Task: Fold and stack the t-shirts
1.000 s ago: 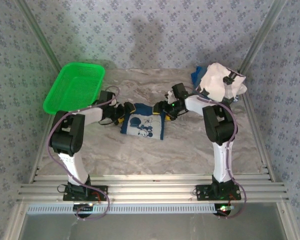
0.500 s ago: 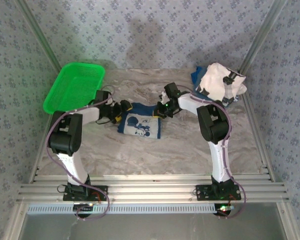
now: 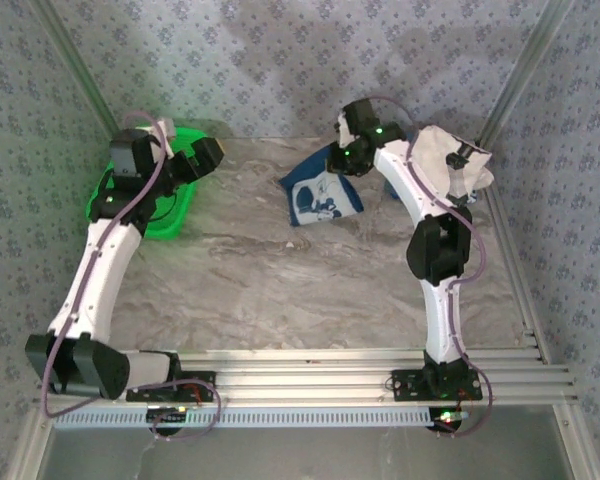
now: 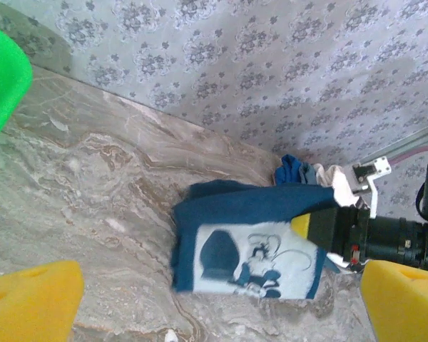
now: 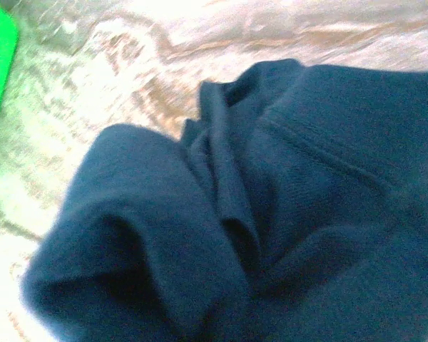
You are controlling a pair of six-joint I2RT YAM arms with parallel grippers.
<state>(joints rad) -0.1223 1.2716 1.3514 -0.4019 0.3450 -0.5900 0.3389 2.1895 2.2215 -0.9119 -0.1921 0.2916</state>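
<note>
"Toward the far side of the table (image 3: 280,290), why does the right gripper (image 3: 342,163) have the navy t-shirt (image 3: 320,197) by one end?"

"Its jaws are clamped on the folded shirt's right-hand edge. My guess is that it means to carry the bundle to the white t-shirt (image 3: 442,165) and the other blue t-shirt (image 4: 291,169) heaped in the far right corner, to stack it there."

"And the left gripper (image 3: 208,156)?"

"Up over the green basket (image 3: 165,222), fingers (image 4: 28,303) spread wide, holding nothing — parked out of the way, I'd say."

"How does the shirt lie?"

"Print upward. Its long axis runs roughly across the table — gripped end to the right, free end pointing left toward the basket. Whether that free end touches the table, I cannot tell."
</note>
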